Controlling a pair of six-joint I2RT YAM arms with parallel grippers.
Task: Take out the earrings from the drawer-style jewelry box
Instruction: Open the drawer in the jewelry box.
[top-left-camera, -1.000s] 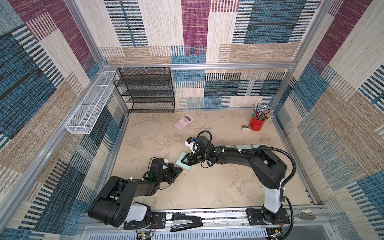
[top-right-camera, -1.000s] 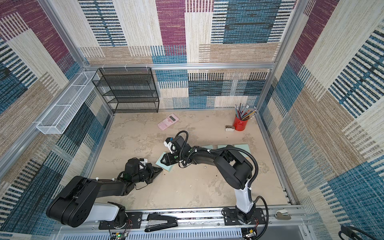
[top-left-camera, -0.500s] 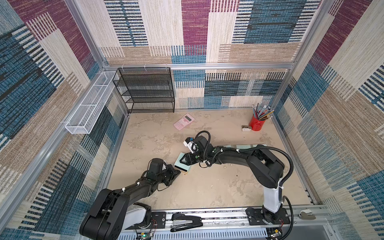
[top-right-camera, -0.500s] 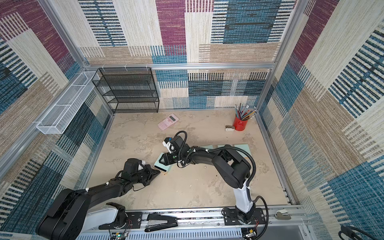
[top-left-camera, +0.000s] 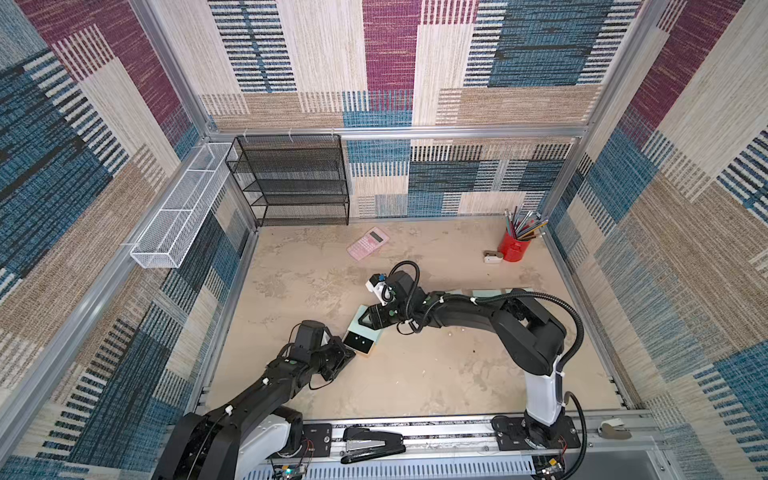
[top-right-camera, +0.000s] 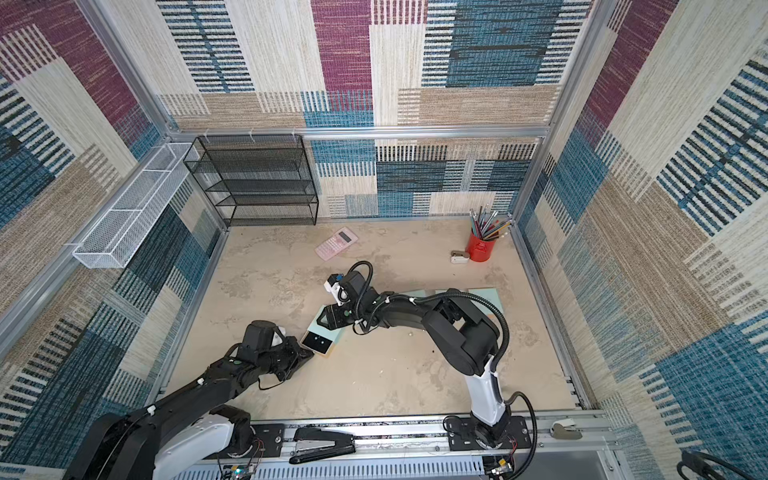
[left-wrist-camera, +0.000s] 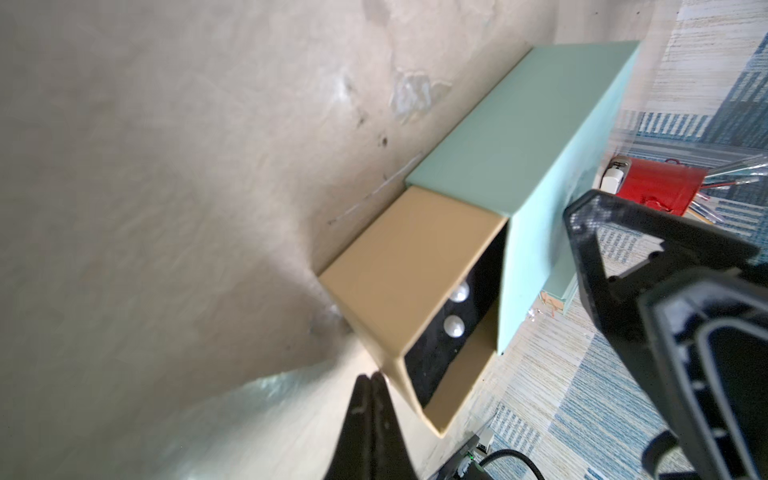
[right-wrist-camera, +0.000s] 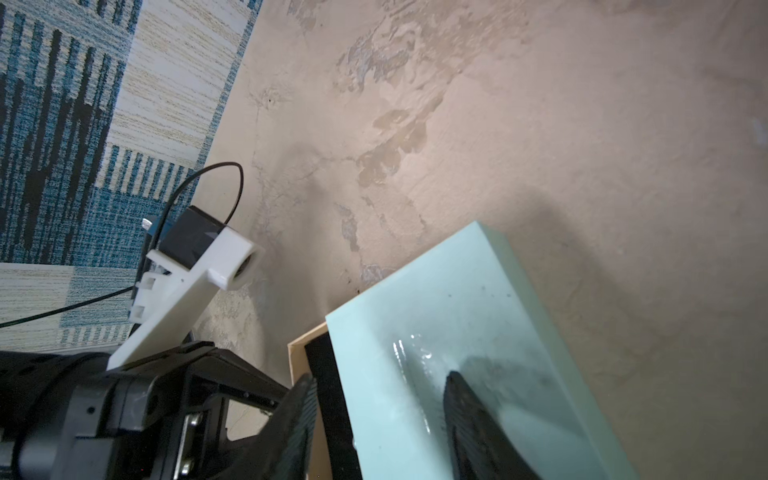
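The mint-green jewelry box (top-left-camera: 354, 323) lies on the floor mid-scene, also seen in the left wrist view (left-wrist-camera: 536, 137). Its tan drawer (left-wrist-camera: 399, 266) stands pulled out, showing black lining. Two pale round earrings (left-wrist-camera: 454, 326) sit on the lining, tiny specks in a top view (top-left-camera: 360, 340). My left gripper (left-wrist-camera: 372, 376) is shut on the drawer's pull, its tips beside the drawer's outer end corner (top-left-camera: 349, 355). My right gripper (right-wrist-camera: 378, 380) is open on the box (top-left-camera: 368, 319). One finger (right-wrist-camera: 461, 399) rests on the mint top. The other hangs over the drawer's edge.
A pink calculator (top-left-camera: 368, 243) lies behind the box. A red pencil cup (top-left-camera: 515, 247) and a small white item (top-left-camera: 493, 257) stand at the back right. A black mesh rack (top-left-camera: 291, 183) and a white wire basket (top-left-camera: 178, 208) line the back left. A black stapler (top-left-camera: 372, 442) sits on the front rail.
My left arm has drawn back toward the front left, pulling the drawer out, its shut tips staying by the drawer's end. The right arm and the box have hardly moved.
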